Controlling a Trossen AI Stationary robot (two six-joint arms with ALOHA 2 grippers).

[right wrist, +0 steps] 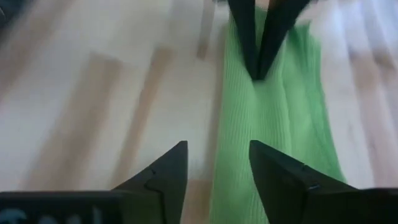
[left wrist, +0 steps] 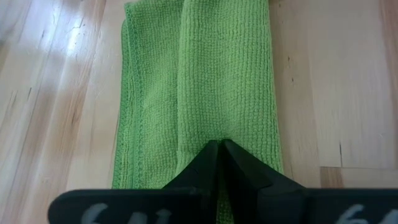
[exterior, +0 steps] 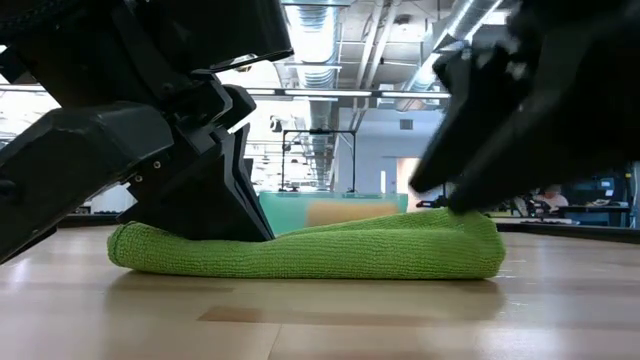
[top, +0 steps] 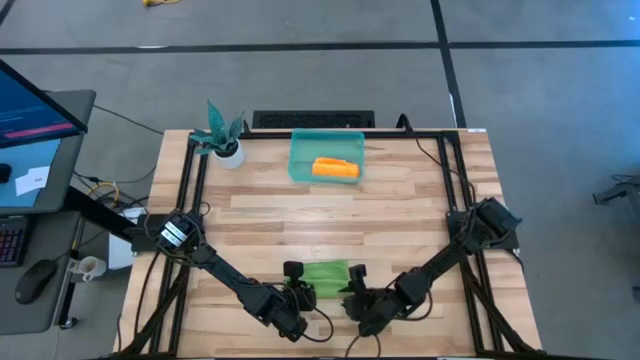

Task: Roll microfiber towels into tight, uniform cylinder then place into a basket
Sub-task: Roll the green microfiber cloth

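Lime green ribbed microfiber towel [top: 325,274], folded into a long flat band, at the wooden table's [top: 400,200] six o'clock. Left gripper [left wrist: 219,149] clenched on one end; right gripper [right wrist: 217,163] released at the other. Orange-yellow roll [top: 335,168] inside translucent teal plastic bin [top: 302,160], twelve o'clock.

The whole wooden table [top: 330,215] is seen from straight overhead in the high view. The green towel [exterior: 310,252] is viewed level from table-top height and very near in the low view, facing the room beyond. The same towel [left wrist: 199,87] is looked along closely from one end in the left wrist view, and from the opposite end [right wrist: 273,124] in the right wrist view. The towel [top: 326,274] is shared by all four.
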